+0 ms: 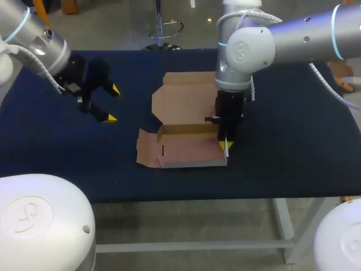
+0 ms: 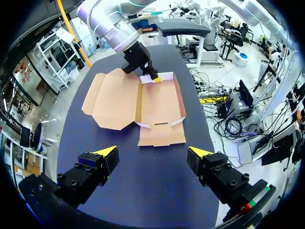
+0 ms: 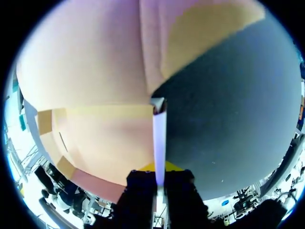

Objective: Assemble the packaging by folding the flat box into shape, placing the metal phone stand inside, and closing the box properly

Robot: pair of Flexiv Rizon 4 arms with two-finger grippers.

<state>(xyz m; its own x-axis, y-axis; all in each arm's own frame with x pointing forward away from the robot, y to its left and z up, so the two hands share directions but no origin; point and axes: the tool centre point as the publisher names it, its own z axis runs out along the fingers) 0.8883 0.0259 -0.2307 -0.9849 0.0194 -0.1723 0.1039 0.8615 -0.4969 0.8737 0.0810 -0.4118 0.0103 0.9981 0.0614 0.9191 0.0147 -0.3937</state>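
Note:
The brown cardboard box [image 1: 186,148] lies partly folded in the middle of the dark table, its lid panel [image 1: 181,97] spread flat behind it. My right gripper [image 1: 225,145] points down at the box's right end, shut on the upright side flap [image 3: 159,136], which shows edge-on between its fingers. My left gripper [image 1: 107,104] hangs open above the table, left of the box and apart from it. In the left wrist view the box [image 2: 159,102] lies ahead of the open left gripper [image 2: 152,153], with my right gripper [image 2: 155,78] at its far end. No metal phone stand shows in any view.
The dark blue table [image 1: 293,147] runs wide on both sides of the box. A small flap [image 1: 146,149] sticks out flat at the box's left end. The table's front edge is just below the box.

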